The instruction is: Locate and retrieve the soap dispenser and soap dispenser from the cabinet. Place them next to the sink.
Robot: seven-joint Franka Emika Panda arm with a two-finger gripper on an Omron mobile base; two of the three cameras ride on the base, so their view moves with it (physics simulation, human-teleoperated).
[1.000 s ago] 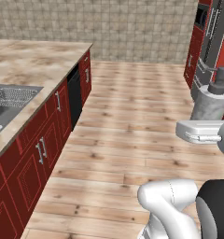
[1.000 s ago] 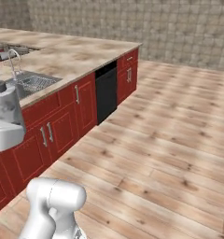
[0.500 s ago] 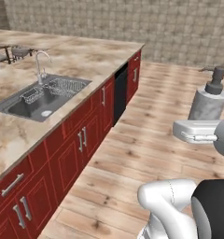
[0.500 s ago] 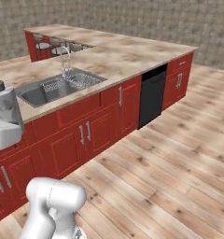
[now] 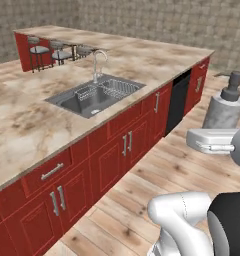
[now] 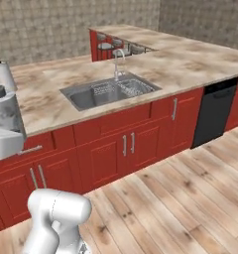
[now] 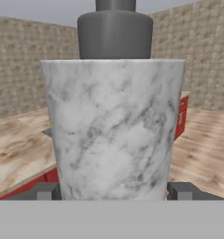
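I've got the marbled soap dispenser [image 7: 113, 126] clamped in the gripper [image 7: 113, 192], a finger tip showing at either side of its base in the hand view, dark pump pointing up, so its long axis stands upright. From the left base camera the marbled soap dispenser [image 5: 224, 107] sits high at the right edge, out over the wooden floor [image 5: 157, 170], well apart from the counter [image 5: 27, 120]. The sink [image 5: 94, 95] lies ahead and to my left, set into the marble top with its chrome tap [image 5: 98, 64] at the back rim and a wire rack [image 5: 112, 88] in the basin. The right base camera has the sink [image 6: 108, 91] roughly straight ahead across the red base units [image 6: 126, 141]. I judge the next move is a carry forward and left, over the counter edge, keeping the bottle upright, to bare marble just beside the basin
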